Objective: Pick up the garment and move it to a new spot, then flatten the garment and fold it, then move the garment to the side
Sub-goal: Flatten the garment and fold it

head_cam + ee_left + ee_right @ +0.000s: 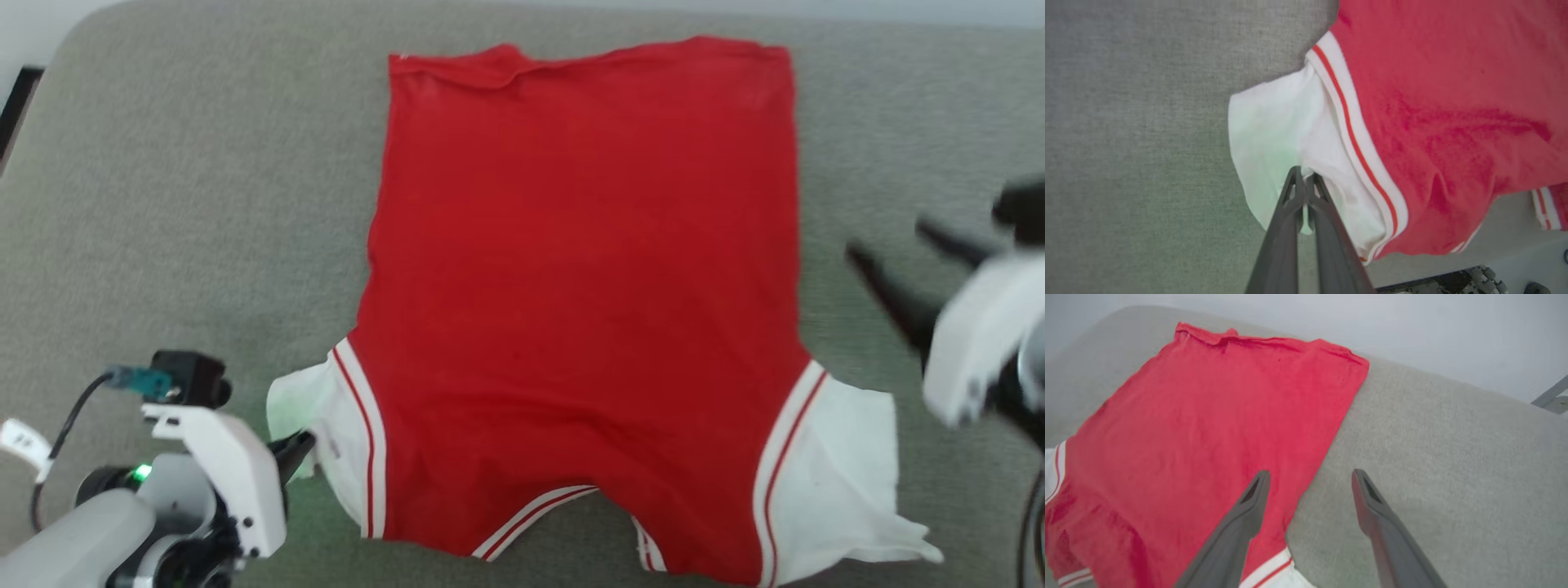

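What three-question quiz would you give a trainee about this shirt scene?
1. True or false: the garment lies on the grey surface with its lettering showing.
2. Fill in: the right fingers stand ____ (open or shut).
3. Which pinch a white sleeve? A) left fingers B) right fingers C) both
Key: 1 false; 2 open; 3 A.

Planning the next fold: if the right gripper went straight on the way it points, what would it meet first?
Probably the garment, near its side edge; the right gripper is open, and depth is unclear.
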You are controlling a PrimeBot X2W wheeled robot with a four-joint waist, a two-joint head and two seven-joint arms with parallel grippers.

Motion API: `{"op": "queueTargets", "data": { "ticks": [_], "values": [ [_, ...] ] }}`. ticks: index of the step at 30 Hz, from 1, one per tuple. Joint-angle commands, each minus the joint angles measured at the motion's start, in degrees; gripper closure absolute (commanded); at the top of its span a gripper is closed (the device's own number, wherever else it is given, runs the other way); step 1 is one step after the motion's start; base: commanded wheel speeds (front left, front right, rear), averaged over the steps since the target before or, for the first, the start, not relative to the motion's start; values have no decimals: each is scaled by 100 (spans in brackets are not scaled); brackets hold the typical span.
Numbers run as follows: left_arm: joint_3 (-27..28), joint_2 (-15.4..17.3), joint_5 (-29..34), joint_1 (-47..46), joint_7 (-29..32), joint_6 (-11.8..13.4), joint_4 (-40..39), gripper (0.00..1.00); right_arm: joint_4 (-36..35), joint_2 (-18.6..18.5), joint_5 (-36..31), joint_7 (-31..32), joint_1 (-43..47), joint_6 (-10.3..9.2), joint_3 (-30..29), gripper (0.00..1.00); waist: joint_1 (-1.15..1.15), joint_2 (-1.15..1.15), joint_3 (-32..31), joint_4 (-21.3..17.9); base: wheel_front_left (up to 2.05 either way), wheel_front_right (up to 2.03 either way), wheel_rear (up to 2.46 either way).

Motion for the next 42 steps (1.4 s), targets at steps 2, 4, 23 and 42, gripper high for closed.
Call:
{"op": "queueTargets", "data": {
  "ticks": [2,4,23,42],
  "values": [
    [-32,-116,104,-172,25,-75,53,100,406,199,-275,-145,-550,-3,-82,0,0,0,211,195,0,0,0],
    [-53,-238,180,-325,37,-143,100,100,946,424,-446,-302,-1069,-3,-152,0,0,0,321,305,0,0,0],
    [-413,-1538,573,-1288,97,-968,1049,100,6456,232,-2297,-266,-4825,-3,-797,0,0,0,1162,1628,0,0,0],
    [-272,-1647,500,-1377,-117,-1158,1614,100,7181,434,-2577,508,-5062,-3,-384,100,0,0,1112,1381,0,0,0]
  ]
}}
